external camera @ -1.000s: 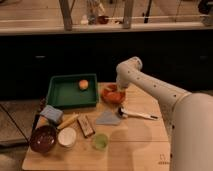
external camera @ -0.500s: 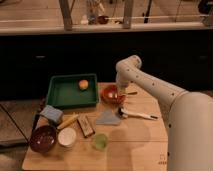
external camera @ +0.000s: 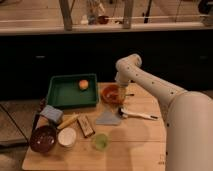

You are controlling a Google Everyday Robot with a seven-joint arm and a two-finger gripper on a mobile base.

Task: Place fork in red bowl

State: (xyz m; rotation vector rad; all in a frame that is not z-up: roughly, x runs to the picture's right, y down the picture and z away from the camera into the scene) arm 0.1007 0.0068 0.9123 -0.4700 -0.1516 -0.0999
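The red bowl (external camera: 110, 94), small and orange-red, sits on the wooden table (external camera: 140, 145) just right of the green tray. My gripper (external camera: 121, 92) hangs from the white arm (external camera: 150, 85) at the bowl's right rim, right over it. A thin dark piece (external camera: 129, 94) that looks like the fork's handle sticks out to the right of the bowl beneath the gripper. The rest of the fork is hidden by the gripper and the bowl.
A green tray (external camera: 60, 97) holds an orange (external camera: 83, 84). A grey cloth (external camera: 107, 118) and a white-handled utensil (external camera: 138, 115) lie in front of the bowl. A blue sponge (external camera: 51, 114), dark maroon bowl (external camera: 42, 139), white bowl (external camera: 67, 137), brown bar (external camera: 86, 125) and green cup (external camera: 101, 142) stand front left.
The gripper has opened wider over the red bowl. The fork now rests in the bowl; nothing else on the table has moved.
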